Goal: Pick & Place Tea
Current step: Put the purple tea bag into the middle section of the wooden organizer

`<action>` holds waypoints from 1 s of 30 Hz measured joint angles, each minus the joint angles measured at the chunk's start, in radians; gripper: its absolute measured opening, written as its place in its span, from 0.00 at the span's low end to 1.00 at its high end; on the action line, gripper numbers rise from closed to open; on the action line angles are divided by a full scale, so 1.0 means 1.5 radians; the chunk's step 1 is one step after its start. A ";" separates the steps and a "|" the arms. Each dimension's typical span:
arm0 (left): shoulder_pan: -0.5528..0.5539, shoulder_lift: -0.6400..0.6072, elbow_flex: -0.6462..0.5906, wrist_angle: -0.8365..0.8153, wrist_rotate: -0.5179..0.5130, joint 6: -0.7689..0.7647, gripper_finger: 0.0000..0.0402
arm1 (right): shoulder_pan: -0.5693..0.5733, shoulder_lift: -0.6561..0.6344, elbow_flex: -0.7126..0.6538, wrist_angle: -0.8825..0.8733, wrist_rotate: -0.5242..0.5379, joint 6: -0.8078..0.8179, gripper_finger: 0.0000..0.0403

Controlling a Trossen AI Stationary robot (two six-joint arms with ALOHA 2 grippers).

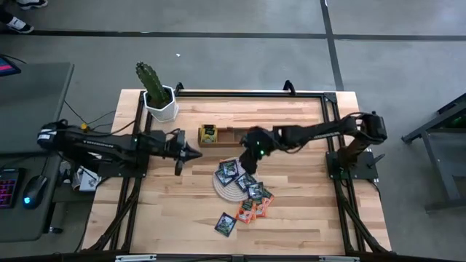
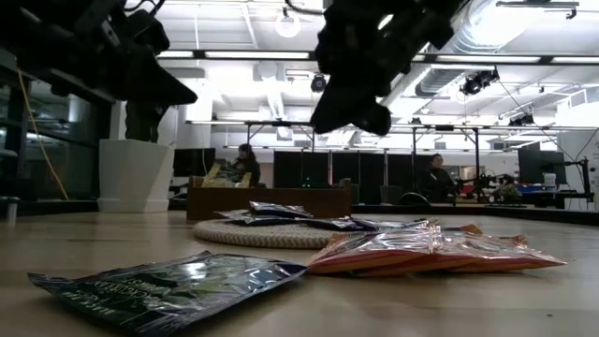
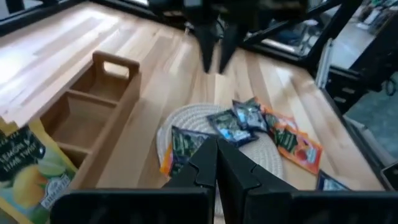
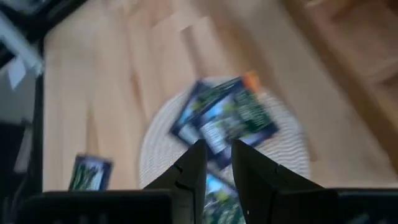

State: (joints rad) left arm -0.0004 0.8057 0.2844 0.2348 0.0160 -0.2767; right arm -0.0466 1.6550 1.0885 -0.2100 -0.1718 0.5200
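Observation:
Several dark blue-black tea sachets (image 1: 228, 171) lie overlapping on the round woven mat (image 1: 221, 188). Orange-red ones (image 1: 255, 207) lie partly off its near-right side, on the table. One dark sachet (image 1: 225, 223) lies alone nearer the near edge. A yellow-green sachet (image 1: 209, 134) stands in the left compartment of the wooden tray (image 1: 231, 135). My right gripper (image 1: 251, 154) hovers above the mat's far side, fingers a narrow gap apart over a dark sachet (image 4: 233, 115), holding nothing. My left gripper (image 1: 195, 153) is shut and empty, above the table left of the mat.
A potted cactus in a white pot (image 1: 160, 102) stands at the far left corner, behind the tray. A black metal frame (image 1: 320, 94) runs round the table's edges. Bare wood (image 1: 306, 182) lies right of the mat and along the near left.

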 joint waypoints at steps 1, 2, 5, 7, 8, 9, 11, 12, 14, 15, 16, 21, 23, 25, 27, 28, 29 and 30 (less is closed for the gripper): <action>-0.011 0.007 0.000 0.001 -0.016 -0.004 0.00 | -0.012 0.001 0.000 0.000 -0.010 0.014 0.18; -0.020 0.016 0.000 0.001 -0.027 -0.008 0.00 | -0.023 0.001 -0.001 0.003 -0.024 0.029 0.19; -0.032 0.054 0.000 0.001 -0.038 -0.005 0.00 | -0.047 0.001 -0.029 0.060 -0.069 0.076 0.22; -0.032 0.085 0.000 0.007 -0.037 -0.005 0.00 | -0.058 0.001 -0.056 0.098 -0.095 0.119 0.27; -0.031 0.100 0.000 0.016 -0.036 -0.008 0.00 | -0.062 0.002 -0.073 0.120 -0.105 0.138 0.29; -0.031 0.115 0.000 0.032 -0.036 -0.010 0.00 | -0.063 0.002 -0.089 0.147 -0.108 0.156 0.31; -0.031 0.145 0.000 0.090 -0.037 -0.011 0.00 | -0.065 0.002 -0.121 0.205 -0.114 0.186 0.36; -0.031 0.160 0.000 0.125 -0.037 -0.015 0.00 | -0.065 0.002 -0.137 0.233 -0.114 0.205 0.38; -0.031 0.195 0.001 0.194 -0.040 -0.033 0.00 | -0.065 0.002 -0.160 0.283 -0.112 0.241 0.41; -0.031 0.212 0.001 0.224 -0.044 -0.042 0.00 | -0.064 0.002 -0.169 0.304 -0.105 0.253 0.41; -0.031 0.232 0.001 0.252 -0.047 -0.046 0.00 | -0.061 0.002 -0.177 0.317 -0.091 0.261 0.42; -0.031 0.323 0.020 0.280 -0.041 -0.074 0.00 | -0.049 0.002 -0.197 0.312 -0.044 0.271 0.43; -0.031 0.353 0.037 0.279 -0.029 -0.082 0.00 | -0.044 0.004 -0.200 0.320 -0.034 0.272 0.43; -0.031 0.385 0.063 0.281 -0.013 -0.082 0.00 | -0.038 0.008 -0.201 0.318 -0.023 0.280 0.43; -0.031 0.412 0.088 0.280 0.003 -0.081 0.00 | -0.032 0.018 -0.201 0.328 -0.012 0.290 0.43; -0.031 0.423 0.101 0.280 0.009 -0.080 0.00 | -0.029 0.023 -0.201 0.331 -0.009 0.298 0.43; -0.031 0.434 0.116 0.278 0.018 -0.078 0.00 | -0.025 0.030 -0.201 0.338 -0.002 0.305 0.43; -0.031 0.444 0.128 0.271 0.021 -0.078 0.00 | -0.021 0.037 -0.201 0.348 0.003 0.313 0.43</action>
State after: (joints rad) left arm -0.0467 1.4721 0.4761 0.6415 0.0468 -0.3933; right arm -0.0784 1.7108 0.7876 0.3113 -0.1674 0.9895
